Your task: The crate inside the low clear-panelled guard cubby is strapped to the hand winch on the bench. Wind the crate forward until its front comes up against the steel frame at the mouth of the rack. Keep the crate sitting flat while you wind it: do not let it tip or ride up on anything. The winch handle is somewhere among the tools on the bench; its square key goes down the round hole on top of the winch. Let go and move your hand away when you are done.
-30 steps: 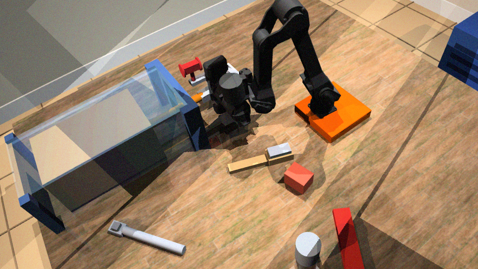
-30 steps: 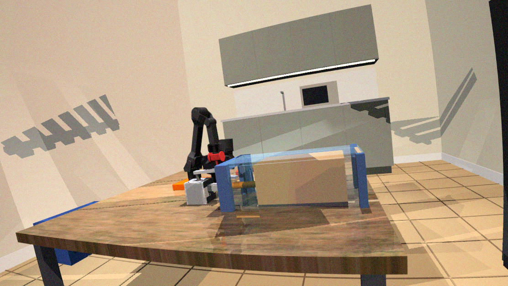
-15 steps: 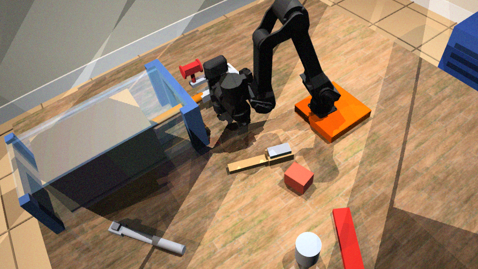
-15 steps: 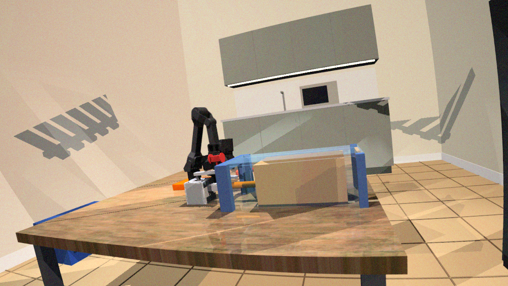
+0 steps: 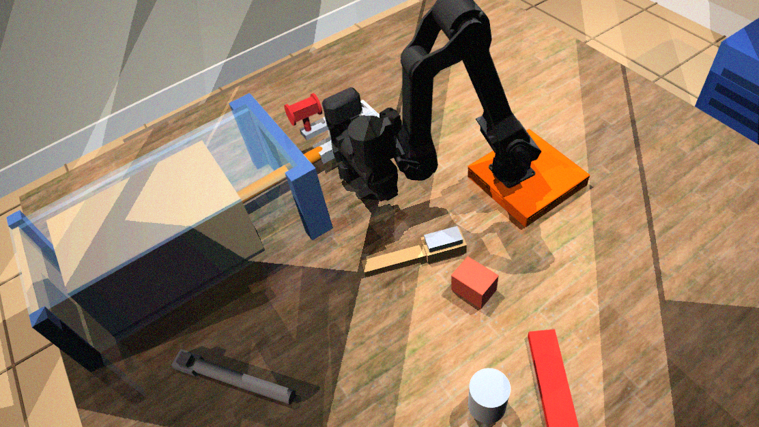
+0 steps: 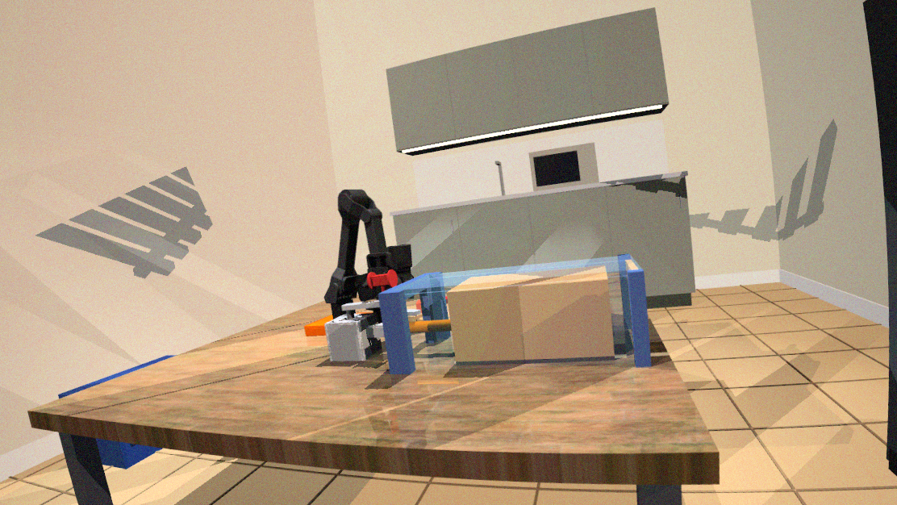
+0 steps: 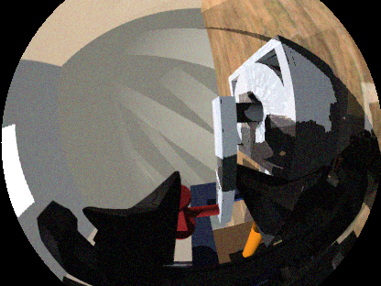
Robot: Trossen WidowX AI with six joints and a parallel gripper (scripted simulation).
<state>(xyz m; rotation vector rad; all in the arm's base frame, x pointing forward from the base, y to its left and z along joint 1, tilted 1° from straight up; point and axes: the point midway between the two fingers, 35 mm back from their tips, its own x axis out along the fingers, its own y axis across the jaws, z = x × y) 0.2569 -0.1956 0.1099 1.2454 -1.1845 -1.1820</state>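
The tan crate (image 5: 148, 212) sits flat inside the clear-panelled cubby, also in the exterior view (image 6: 533, 319). Its front stands a short way behind the blue frame (image 5: 306, 196) at the mouth. An orange strap (image 5: 313, 155) runs from the crate to the grey winch (image 6: 348, 337). The winch handle stands in the winch, its red knob (image 5: 302, 109) to the left. My gripper (image 5: 366, 169) hangs over the winch, open, holding nothing. In the wrist view the red knob (image 7: 183, 212) shows between the spread fingers, with the winch (image 7: 269, 105) at the upper right.
A grey rod tool (image 5: 233, 377), a wooden-handled block (image 5: 413, 252), a red cube (image 5: 474, 281), a red bar (image 5: 552, 376) and a grey cylinder (image 5: 488, 395) lie on the bench. My orange base (image 5: 528, 177) stands right of the winch.
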